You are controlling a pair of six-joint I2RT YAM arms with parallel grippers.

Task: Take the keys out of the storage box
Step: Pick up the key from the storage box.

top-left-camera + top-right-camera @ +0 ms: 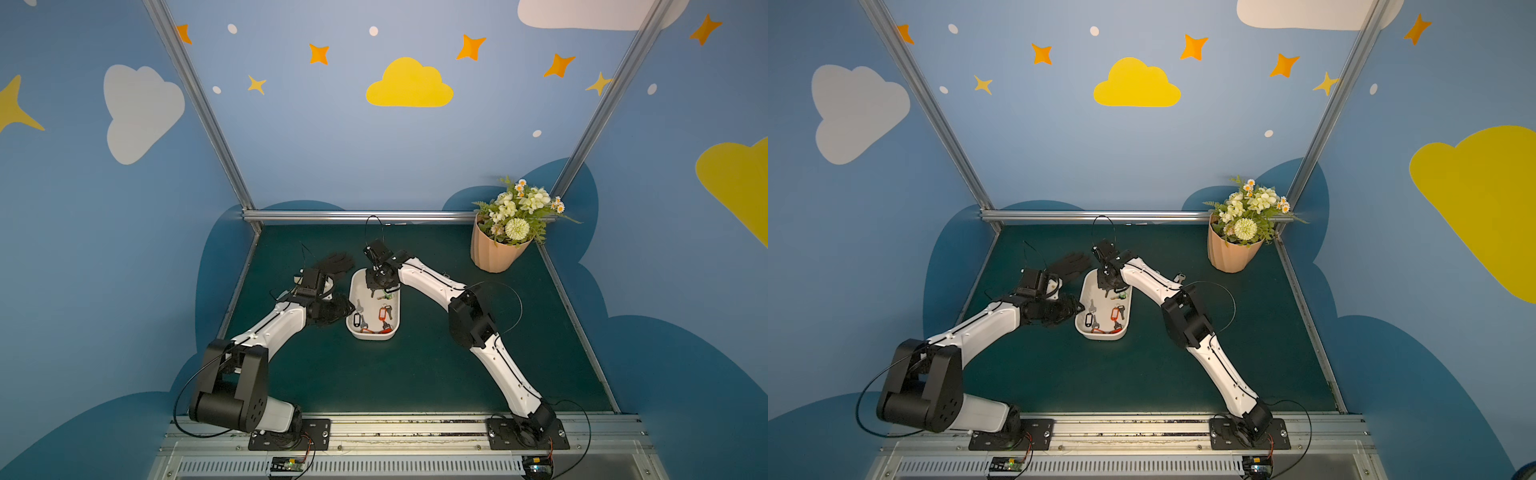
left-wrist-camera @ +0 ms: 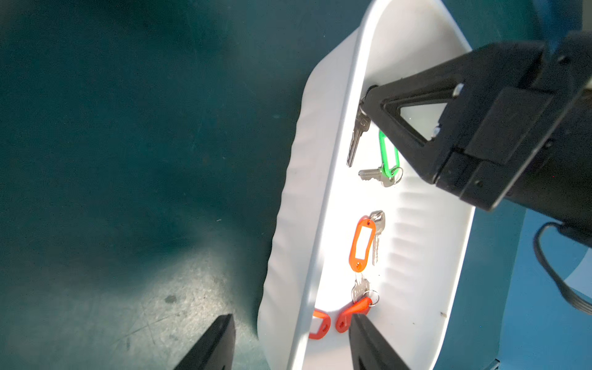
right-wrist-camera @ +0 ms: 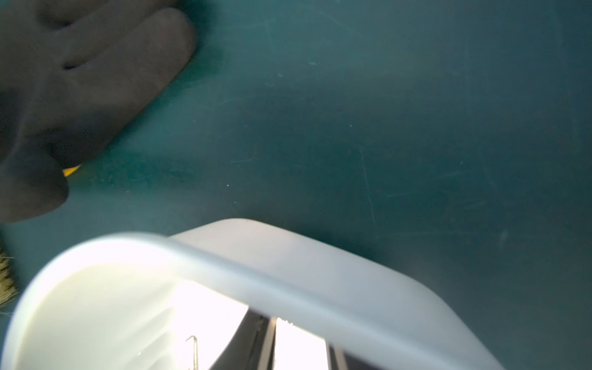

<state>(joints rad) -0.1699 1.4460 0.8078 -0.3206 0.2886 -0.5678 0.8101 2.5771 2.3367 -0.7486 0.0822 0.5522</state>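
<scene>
1. Left wrist view: the right gripper [image 2: 371,96] is down in the far end of the storage box [image 2: 323,192]. Its tip is right at the head of a bare silver key [image 2: 356,134], toward the box's left wall. Only one finger shows. The jaws look narrow, but whether they are clamped on that key I cannot tell.
2. Right wrist view: blurred, just table, a dark glove, the box and finger stubs, so no help on the grip.
3. The left gripper [image 2: 292,318] is open and empty. Its fingers are wide apart astride the box's left wall at the near end, one over the table [image 1: 415,365] and one over the box floor. Neither seems to touch the wall.
4. The keys [image 1: 382,314] lie in the box, which sits mid-table, a bit left of centre.
   - A green-tag key [image 2: 389,153] is just beside the right gripper.
   - An orange-red tag key [image 2: 362,243] is mid-floor.
   - Two more red tags [image 2: 352,315] are at the near end.
   - Both top views add a black-tag key [image 1: 356,320] by the left wall.
5. Progress: early, by my read. At least six keys are in the box and none is plainly out on the table. A small speck [image 1: 1179,277] by the right forearm is too small to name.
6. Left to do: lift the silver key clear, set it on the table, and repeat for the rest.
7. Clutter: a black glove [image 1: 334,262] lies off the box's far left corner, and a flower pot [image 1: 494,253] stands at the table's far right corner.
</scene>
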